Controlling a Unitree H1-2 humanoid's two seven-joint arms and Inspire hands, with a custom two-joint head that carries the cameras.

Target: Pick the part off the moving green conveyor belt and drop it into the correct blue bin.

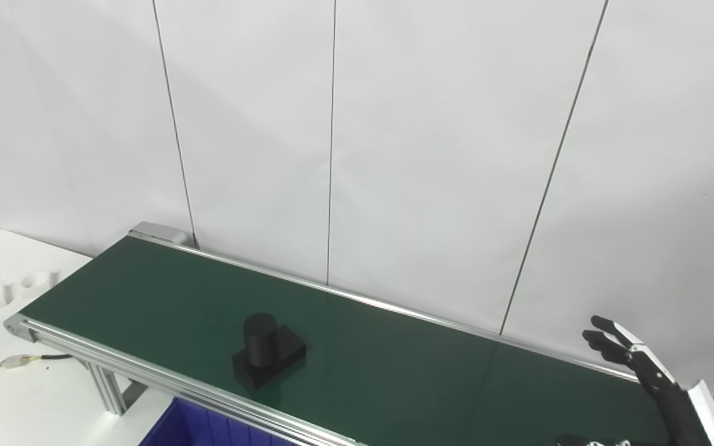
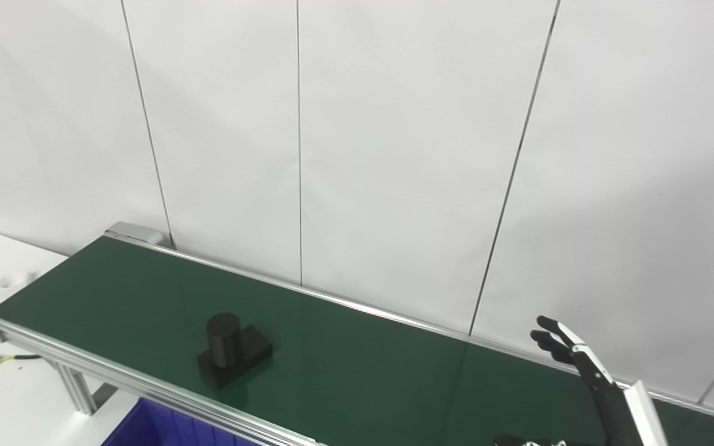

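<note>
A black part (image 1: 266, 349), an upright cylinder on a flat oblong base, sits on the green conveyor belt (image 1: 394, 365) towards its left end, near the front rail. My right hand (image 1: 645, 371) is open and empty, fingers spread and pointing up-left, raised over the belt's right end, far to the right of the part. The thumb tip shows at the bottom edge. My left hand is not in view. The corner of a blue bin (image 1: 208, 427) shows under the belt's front rail, just in front of the part.
White wall panels stand right behind the belt. A white table (image 1: 16, 396) lies to the left with a white foam tray (image 1: 4, 279) and a cable with a connector (image 1: 16, 361). An aluminium leg (image 1: 109, 387) holds up the belt's left end.
</note>
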